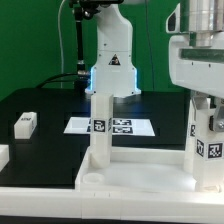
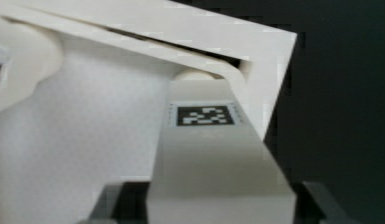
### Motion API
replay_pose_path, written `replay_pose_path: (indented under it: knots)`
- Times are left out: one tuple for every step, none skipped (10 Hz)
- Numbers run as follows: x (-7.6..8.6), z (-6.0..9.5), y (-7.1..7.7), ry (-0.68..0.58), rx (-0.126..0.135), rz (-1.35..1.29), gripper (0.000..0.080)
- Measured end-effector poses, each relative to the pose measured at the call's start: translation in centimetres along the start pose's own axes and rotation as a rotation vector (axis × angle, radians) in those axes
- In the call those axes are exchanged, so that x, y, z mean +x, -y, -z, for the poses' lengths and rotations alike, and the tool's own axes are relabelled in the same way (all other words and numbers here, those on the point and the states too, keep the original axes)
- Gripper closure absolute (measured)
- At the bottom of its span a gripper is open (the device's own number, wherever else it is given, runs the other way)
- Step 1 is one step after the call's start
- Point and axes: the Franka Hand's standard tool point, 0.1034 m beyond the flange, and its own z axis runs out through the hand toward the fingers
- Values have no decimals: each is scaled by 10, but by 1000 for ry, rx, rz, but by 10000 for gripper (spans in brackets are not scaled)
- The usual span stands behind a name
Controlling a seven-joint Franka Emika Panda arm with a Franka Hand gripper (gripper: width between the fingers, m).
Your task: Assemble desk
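Green cloth backed a black tabletop, where the large white plastic rimmed desk panel lay nearest the exterior camera. One white square-section leg stood upright at the panel's corner on the exterior view's left, with a black-and-white square tag on its face. A second white leg, also tagged, stood upright at the corner on the exterior view's right. A third white leg lay loose on the tabletop, well apart from the panel. Beyond the panel lay the marker board. No writing could be read; the robot's white base bore a triangular warning sticker. The arm's wrist hung straight down over the second white leg, and the tool was clamped on that leg's sides.
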Motion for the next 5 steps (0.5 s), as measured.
replay_pose_path:
  knots:
    - [0, 0, 0, 4, 1, -72, 509]
    - [-1, 0, 0, 4, 0, -121, 509]
    - [-1, 0, 0, 4, 1, -147, 509]
    - [-1, 0, 0, 3, 2, -128, 509]
    - [-1, 0, 0, 3, 2, -91, 409]
